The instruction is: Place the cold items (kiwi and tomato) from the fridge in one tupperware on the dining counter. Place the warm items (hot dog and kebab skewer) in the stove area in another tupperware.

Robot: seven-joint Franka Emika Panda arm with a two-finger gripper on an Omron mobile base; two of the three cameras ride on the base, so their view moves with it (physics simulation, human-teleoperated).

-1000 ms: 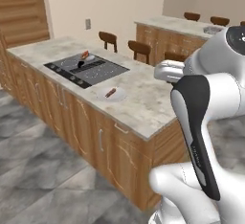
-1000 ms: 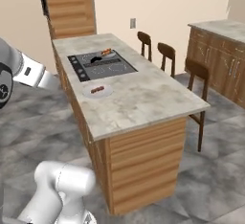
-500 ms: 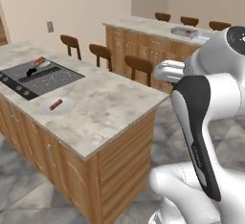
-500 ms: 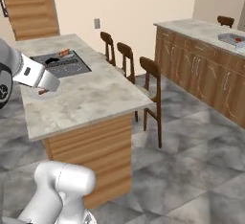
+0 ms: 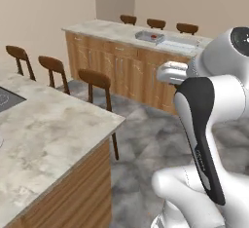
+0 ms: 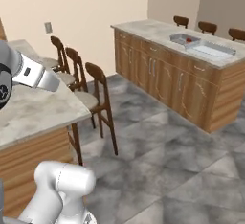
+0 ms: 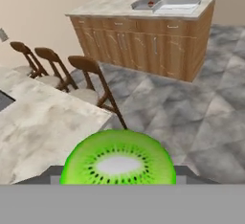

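A halved kiwi (image 7: 118,160), green with a pale core and dark seeds, sits right in front of the hand camera. My gripper (image 7: 118,171) is shut on it, its fingers mostly hidden behind the fruit. Far ahead stands the dining counter (image 7: 158,31), which carries two clear tupperware boxes. The left tupperware (image 7: 147,4) holds a red tomato (image 5: 153,37); the right tupperware (image 7: 180,3) looks empty. Both boxes also appear as the tomato tupperware (image 6: 185,39) and the other tupperware (image 6: 210,50).
The marble island counter (image 5: 44,134) lies close on my left, with three wooden stools (image 5: 97,83) along its far side. Grey tiled floor (image 6: 162,141) stretches between the island and the dining counter. More stools (image 5: 155,24) stand behind the dining counter.
The whole scene has swung: the base has turned right. The stove and the plate on the island slid out on the left, and the dining counter came to the middle.
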